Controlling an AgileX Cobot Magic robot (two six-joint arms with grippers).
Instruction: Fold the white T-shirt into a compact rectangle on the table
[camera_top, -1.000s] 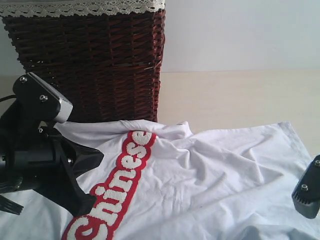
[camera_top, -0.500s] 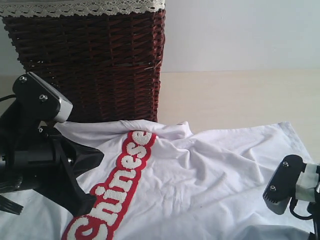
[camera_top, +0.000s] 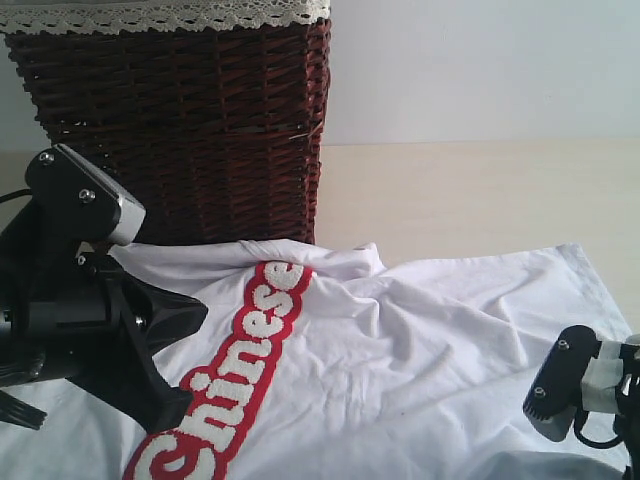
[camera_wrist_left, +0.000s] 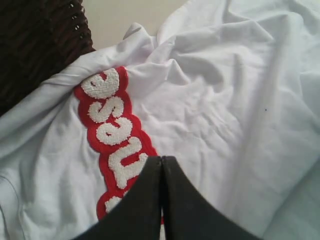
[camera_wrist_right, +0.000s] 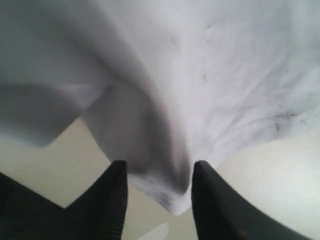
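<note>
The white T-shirt (camera_top: 420, 340) lies spread and wrinkled on the table (camera_top: 480, 200), its red-outlined "Chinese" lettering (camera_top: 255, 340) running toward the basket. My left gripper (camera_wrist_left: 161, 159) is shut with nothing in it, its tip well above the lettering (camera_wrist_left: 112, 125); in the exterior view it points down at the shirt (camera_top: 172, 402). My right gripper (camera_wrist_right: 157, 167) is open at the shirt's right edge. A hanging fold of the white T-shirt (camera_wrist_right: 165, 185) sits between its fingers (camera_wrist_right: 117, 195), touching neither. In the exterior view only the right arm's wrist (camera_top: 560, 395) shows.
A dark wicker basket (camera_top: 180, 120) with white lace trim stands behind the shirt, touching its far edge (camera_wrist_left: 35, 45). Bare beige table runs to the right of the basket, with a pale wall (camera_top: 480, 60) behind.
The right arm has come in from the right edge toward the shirt and dropped slightly; its jaws have narrowed around the cloth. The left arm has not moved.
</note>
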